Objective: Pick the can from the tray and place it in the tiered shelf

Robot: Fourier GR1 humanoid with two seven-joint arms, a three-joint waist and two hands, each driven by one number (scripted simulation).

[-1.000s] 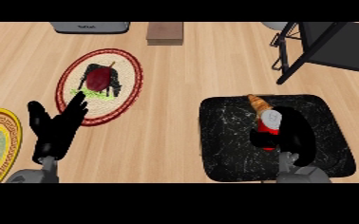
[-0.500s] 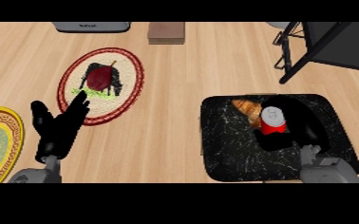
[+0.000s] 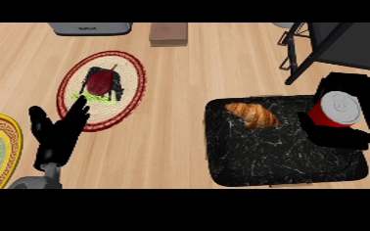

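Observation:
A red can (image 3: 333, 109) with a white top is lifted above the right side of the black marbled tray (image 3: 267, 156). My right hand (image 3: 339, 133) is curled round it from below and behind, hiding the can's lower part. A croissant (image 3: 253, 115) lies in the tray's back left part. The dark tiered shelf (image 3: 325, 44) stands at the back right, beyond the tray. My left hand (image 3: 57, 132) rests open at the lower left, fingers up, overlapping the near rim of a red-rimmed plate (image 3: 130, 80).
The red-rimmed plate holds a dark red fruit. A yellow-rimmed plate (image 3: 9, 147) shows at the left edge. A brown block (image 3: 168, 33) and a grey appliance (image 3: 90, 28) stand at the counter's back edge.
My right hand has closed on the can and carried it up and to the right, from the tray's middle toward the shelf. The croissant now shows fully. The left hand has hardly moved.

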